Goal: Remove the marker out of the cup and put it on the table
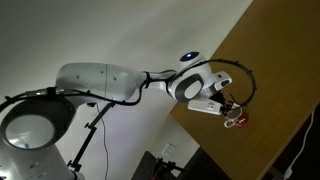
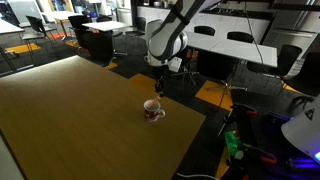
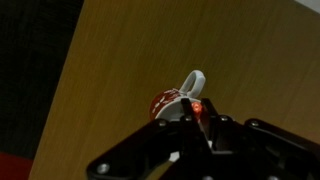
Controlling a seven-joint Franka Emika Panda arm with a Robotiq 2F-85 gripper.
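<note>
The cup [image 2: 153, 110] stands on the brown surface [image 2: 70, 120] near its far edge and corner, with wide bare wood on its other sides and white desks [image 2: 230, 22] beyond the edge. The pincer [image 2: 159, 88] hangs just above the cup. It is nearly closed, and the marker shows between its fingertips.

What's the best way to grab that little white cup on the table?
Probably from above, pinching the rim wall: the cup stands upright on the table, mouth open upward. Its looped handle, sticking out sideways in the wrist view, looks thin and harder to catch.
</note>
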